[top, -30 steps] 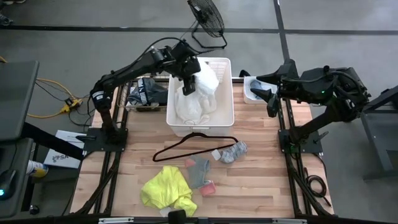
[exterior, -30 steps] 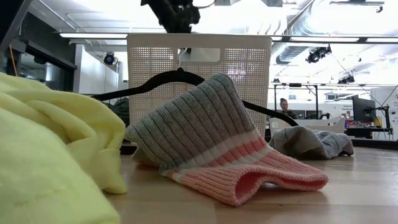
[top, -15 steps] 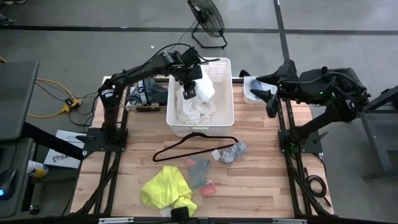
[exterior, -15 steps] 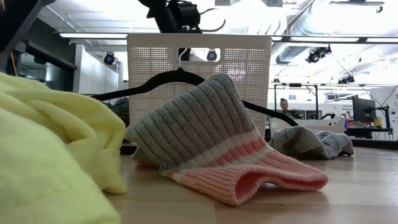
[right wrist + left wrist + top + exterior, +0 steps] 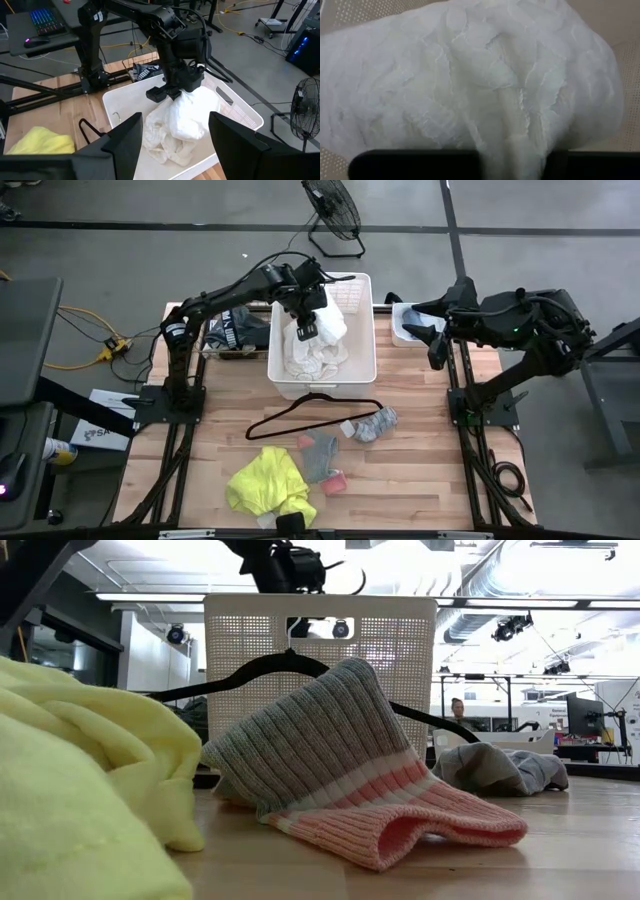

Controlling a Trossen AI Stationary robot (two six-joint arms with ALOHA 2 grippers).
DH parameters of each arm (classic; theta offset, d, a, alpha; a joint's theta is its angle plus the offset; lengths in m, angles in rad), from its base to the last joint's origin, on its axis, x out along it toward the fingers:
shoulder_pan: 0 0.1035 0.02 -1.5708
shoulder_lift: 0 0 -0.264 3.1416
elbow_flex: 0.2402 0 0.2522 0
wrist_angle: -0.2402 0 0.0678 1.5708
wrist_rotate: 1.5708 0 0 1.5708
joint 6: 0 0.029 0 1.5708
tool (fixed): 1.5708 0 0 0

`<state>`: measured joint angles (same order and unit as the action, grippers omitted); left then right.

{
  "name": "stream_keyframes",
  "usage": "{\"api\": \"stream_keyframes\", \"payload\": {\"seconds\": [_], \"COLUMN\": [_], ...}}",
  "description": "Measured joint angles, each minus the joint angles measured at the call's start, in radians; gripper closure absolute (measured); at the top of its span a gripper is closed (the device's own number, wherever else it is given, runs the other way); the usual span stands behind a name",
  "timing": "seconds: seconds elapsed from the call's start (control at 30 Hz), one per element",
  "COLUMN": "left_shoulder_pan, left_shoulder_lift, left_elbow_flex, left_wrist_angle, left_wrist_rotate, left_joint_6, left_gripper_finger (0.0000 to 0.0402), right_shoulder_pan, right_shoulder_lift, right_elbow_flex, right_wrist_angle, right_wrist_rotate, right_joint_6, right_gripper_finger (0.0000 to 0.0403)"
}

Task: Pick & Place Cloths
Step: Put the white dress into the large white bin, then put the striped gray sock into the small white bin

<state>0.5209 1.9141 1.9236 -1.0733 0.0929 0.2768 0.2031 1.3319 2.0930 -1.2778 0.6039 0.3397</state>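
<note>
The large white cloth (image 5: 322, 340) is bunched inside the white basket (image 5: 368, 370) at the table's far middle. My left gripper (image 5: 308, 330) is over the basket and shut on that cloth (image 5: 480, 75). My right gripper (image 5: 432, 345) waits open at the far right, high above the table, with nothing between its fingers (image 5: 125, 135). On the near half of the table lie a yellow cloth (image 5: 268, 485), a grey-and-pink knit piece (image 5: 322, 460) and a small grey piece (image 5: 375, 423). A dark cloth (image 5: 235, 330) lies left of the basket. My left gripper pinches a bunched fold at the top of the white cloth (image 5: 512, 150) between its two fingers. It comes slanting down from the table's far left. The cloth bulges below the fingers (image 5: 187, 117), and its lower part (image 5: 155, 135) lies heaped on the basket's floor.
A thin black hanger (image 5: 310, 415) lies on the wood just in front of the basket. A small white tub (image 5: 405, 330) sits at the far right edge near my right gripper. A fan (image 5: 332, 208) stands on the floor beyond the table.
My left gripper has sunk into the basket with the white cloth and tipped more steeply down. The bunch it holds has come lower, and the cloth's lower part has settled onto the heap in the basket.
</note>
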Motion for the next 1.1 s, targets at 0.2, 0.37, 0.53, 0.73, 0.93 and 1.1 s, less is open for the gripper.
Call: {"api": "stream_keyframes", "payload": {"seconds": [0.2,0.37,0.53,0.73,0.93,1.1], "left_shoulder_pan": [-0.009,-0.019,-0.019,-0.026,-0.071,-0.138], "left_shoulder_lift": [0.000,-0.017,-0.029,-0.040,-0.041,-0.091], "left_elbow_flex": [0.000,0.000,0.036,0.189,0.369,0.430], "left_wrist_angle": [0.000,-0.007,-0.074,-0.270,-0.426,-0.499], "left_wrist_rotate": [-0.002,0.000,-0.017,-0.019,-0.034,-0.037], "left_joint_6": [-0.013,-0.020,-0.019,-0.020,-0.050,-0.060], "left_gripper_finger": [0.0298,0.0230,0.0204,0.0202,0.0201,0.0201], "right_shoulder_pan": [0.000,0.000,0.000,0.000,0.000,0.000], "right_shoulder_lift": [0.000,0.000,0.000,0.000,0.002,0.018], "right_elbow_flex": [0.000,0.000,0.000,0.000,0.000,0.000], "right_wrist_angle": [0.000,0.000,0.000,0.000,-0.038,-0.125], "right_wrist_rotate": [0.000,0.000,0.000,0.000,-0.001,-0.001], "right_joint_6": [0.000,0.004,0.005,0.006,0.053,0.135], "right_gripper_finger": [0.0183,0.0183,0.0183,0.0183,0.0183,0.0183]}}
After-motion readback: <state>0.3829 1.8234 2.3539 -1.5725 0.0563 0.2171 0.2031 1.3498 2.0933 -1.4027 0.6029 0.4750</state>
